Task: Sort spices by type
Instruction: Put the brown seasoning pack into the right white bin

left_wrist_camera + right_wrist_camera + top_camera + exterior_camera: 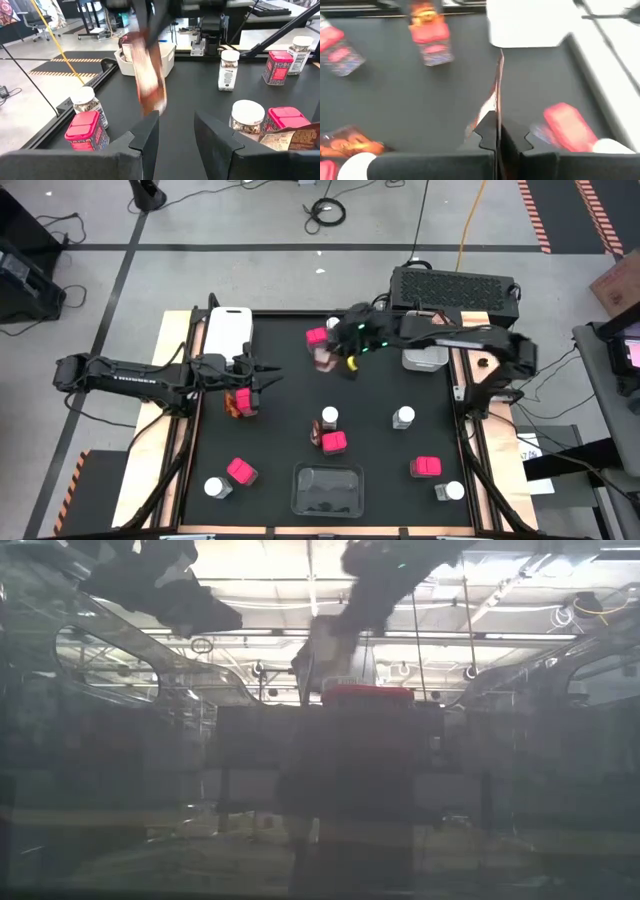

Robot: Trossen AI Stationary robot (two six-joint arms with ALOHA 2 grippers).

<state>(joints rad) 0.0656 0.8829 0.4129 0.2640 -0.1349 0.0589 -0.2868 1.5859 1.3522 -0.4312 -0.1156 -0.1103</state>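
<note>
Sorting barely begun: spices [334,442] scattered loose across table [275,395]. Right gripper [325,360] pinched shut on flat brown packet [150,85], lifted mid-table. Left gripper [262,375] open, empty, waiting beside white tray [226,330].

Bare black mat [280,435] between scattered spices [334,442].

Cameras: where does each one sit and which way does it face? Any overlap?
High: overhead, straight down on the table; left arm and right arm show.
Low: table height, level across; both arms enter from above.
Left wrist: past the open left hand, at the brown packet.
Right wrist: past the right hand, shut on that packet.
Shared: both wrist views see the packet.
</note>
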